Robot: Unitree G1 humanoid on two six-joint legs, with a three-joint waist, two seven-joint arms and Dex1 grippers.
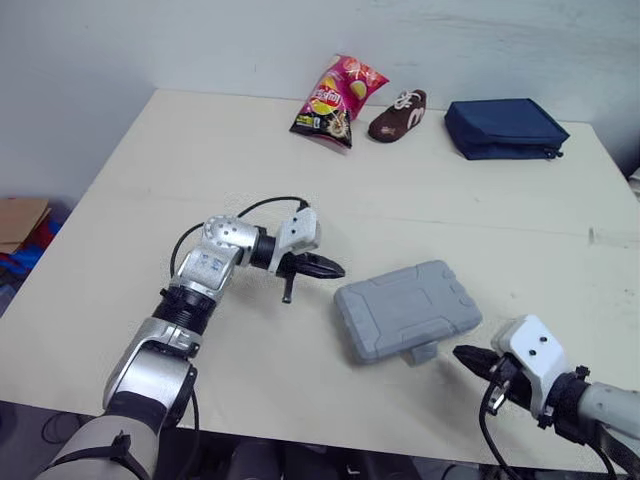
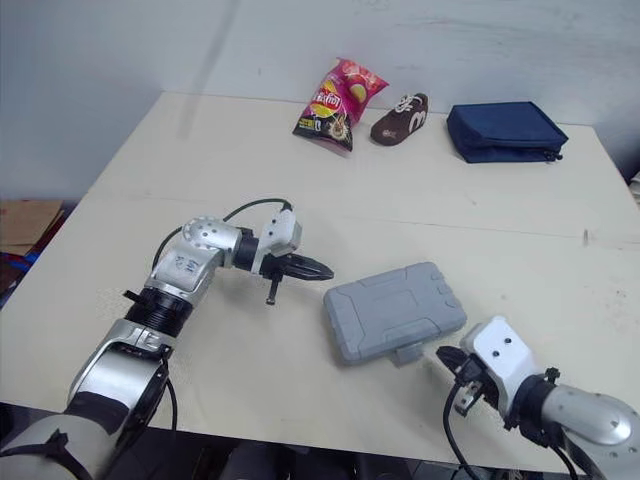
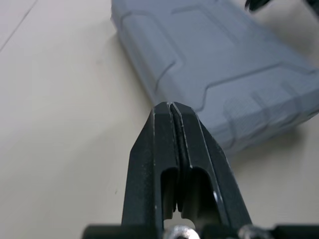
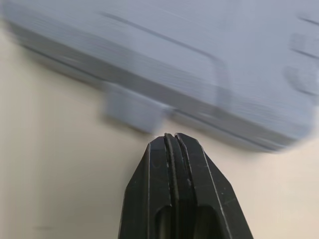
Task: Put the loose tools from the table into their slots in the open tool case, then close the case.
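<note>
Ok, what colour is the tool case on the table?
The tool case is plain grey all over; it shows best in the left eye view.

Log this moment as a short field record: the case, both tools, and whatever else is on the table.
case: grey tool case, lid shut, lying flat on the table
latch: latch tab sticking out from the case's near edge
left tool: left tool shut, empty, tip close to the case's left end; contact unclear
right tool: right tool shut, empty, tip just right of the latch tab
far edge: chip bag, brown shoe, navy pouch, left to right
</note>
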